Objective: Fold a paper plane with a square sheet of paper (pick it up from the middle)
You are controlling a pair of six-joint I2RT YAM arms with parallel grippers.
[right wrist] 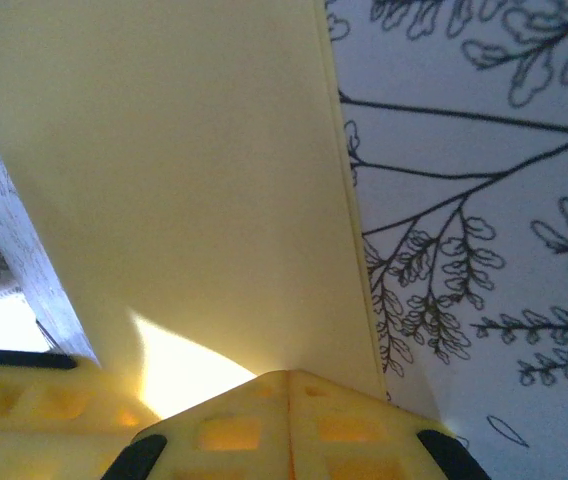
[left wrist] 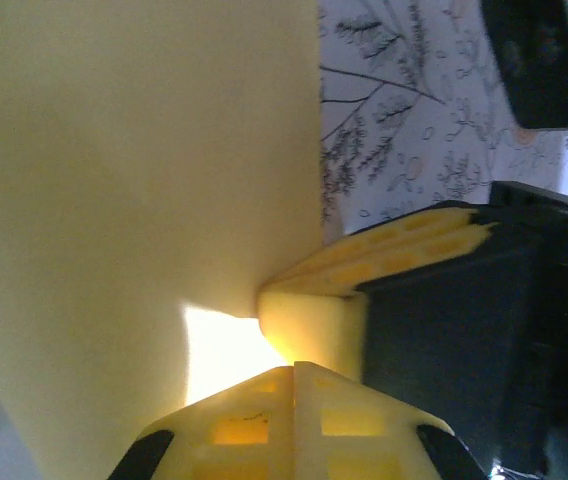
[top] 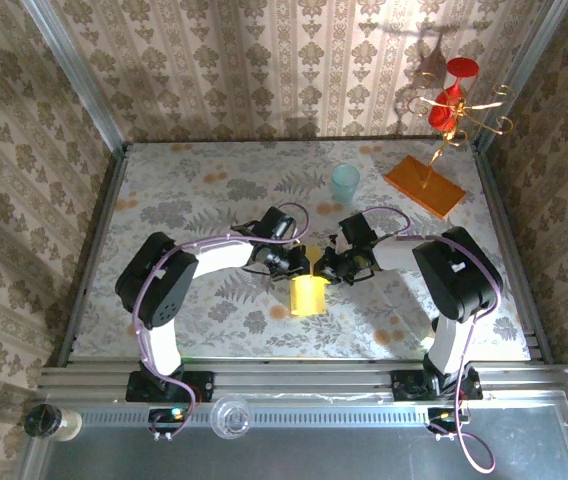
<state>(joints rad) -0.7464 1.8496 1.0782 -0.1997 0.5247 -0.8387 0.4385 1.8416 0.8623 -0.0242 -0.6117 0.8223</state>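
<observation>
The square sheet of paper (top: 308,297) is yellow and rests doubled over as a narrow rectangle on the table's middle. My left gripper (top: 300,262) and right gripper (top: 321,267) meet tip to tip about midway along it. The left gripper (left wrist: 294,368) has its jaws pressed together on the sheet (left wrist: 144,180), with the right arm's fingers (left wrist: 404,245) just beyond them. The right gripper (right wrist: 289,375) is likewise shut on the paper (right wrist: 184,180), and the left arm's fingers (right wrist: 24,405) sit beside it. The paper plane is out of view.
A pale teal cup (top: 345,182) stands behind the grippers. An orange slab (top: 423,186) with a gold stand (top: 449,105) carrying red pieces sits at the back right. The floral tablecloth (top: 184,200) is walled in by metal rails on each side.
</observation>
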